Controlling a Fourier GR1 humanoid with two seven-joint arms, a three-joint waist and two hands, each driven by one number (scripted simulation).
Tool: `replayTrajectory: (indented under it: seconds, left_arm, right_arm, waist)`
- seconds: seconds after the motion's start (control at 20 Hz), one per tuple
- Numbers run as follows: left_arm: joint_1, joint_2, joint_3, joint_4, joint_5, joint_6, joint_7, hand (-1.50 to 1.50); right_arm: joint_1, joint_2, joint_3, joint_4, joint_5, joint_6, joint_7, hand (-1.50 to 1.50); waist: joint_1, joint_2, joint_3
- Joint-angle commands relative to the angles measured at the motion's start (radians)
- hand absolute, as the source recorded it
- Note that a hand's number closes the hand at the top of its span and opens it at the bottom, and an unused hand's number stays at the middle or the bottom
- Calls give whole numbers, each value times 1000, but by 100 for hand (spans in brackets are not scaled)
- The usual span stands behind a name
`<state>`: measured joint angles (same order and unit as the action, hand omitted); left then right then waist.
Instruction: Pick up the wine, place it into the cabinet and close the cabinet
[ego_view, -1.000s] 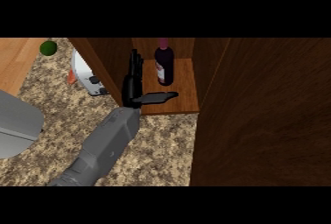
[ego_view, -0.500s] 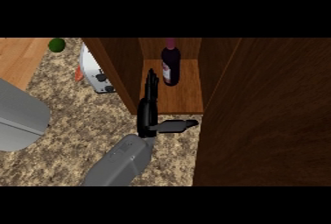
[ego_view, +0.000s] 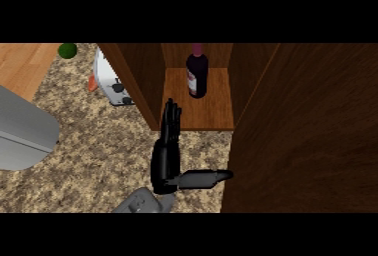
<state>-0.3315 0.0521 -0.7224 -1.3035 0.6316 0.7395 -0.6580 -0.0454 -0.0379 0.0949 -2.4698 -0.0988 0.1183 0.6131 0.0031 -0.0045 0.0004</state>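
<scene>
Hand: one black hand comes up from the lower edge on a grey forearm. Its fingers are straight and together, pointing toward the cabinet, thumb stuck out to the right. It holds nothing. Which arm it belongs to cannot be told with certainty; it reads as the left one. No other hand shows.
Counter: speckled stone counter lies under the hand.
Cabinet: dark wooden cabinet stands open just beyond the fingertips, which reach its front edge by the left wall.
Door: a broad dark wood panel fills the right side, likely the open door; the thumb points toward its near edge.
Wine: the wine bottle stands upright on the cabinet floor toward the back, well apart from the hand.
Handling: it looks like glass, so probably heavy, rigid, smooth and breakable; tall and narrow, it could tip if nudged. The wide body would be the safest place to grasp.
Stage: placing appears done; closing the door seems to remain.
In the way: nothing lies between door and opening except the hand itself.
Surroundings: a white toaster sits left of the cabinet, a grey appliance at far left, a green lime on the stone counter near its edge.
</scene>
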Motion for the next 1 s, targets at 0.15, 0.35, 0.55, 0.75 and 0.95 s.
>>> replayTrajectory:
  seconds: [0.15,0.35,0.55,0.75,0.95]
  left_arm:
    - [110,77,-97,-293,-126,201,165,-150]
    - [299,149,-61,-398,-106,63,46,-150]
    - [336,220,-101,-505,-137,41,83,-150]
    - [404,285,-103,-563,-126,-18,65,-150]
    - [432,379,-67,-622,-116,-79,107,-150]
  right_arm:
    - [65,-29,-56,-69,-105,45,-21,-150]
    - [28,-17,-53,-48,-96,33,-12,-150]
    - [14,-32,-45,-45,-148,56,28,-150]
    - [64,-34,8,-103,-178,82,98,150]
    - [79,-13,86,-72,-111,108,70,150]
  waist:
    - [-2,0,1]
    - [0,2,0]
    - [0,2,0]
    - [-2,1,-1]
    - [-4,2,0]
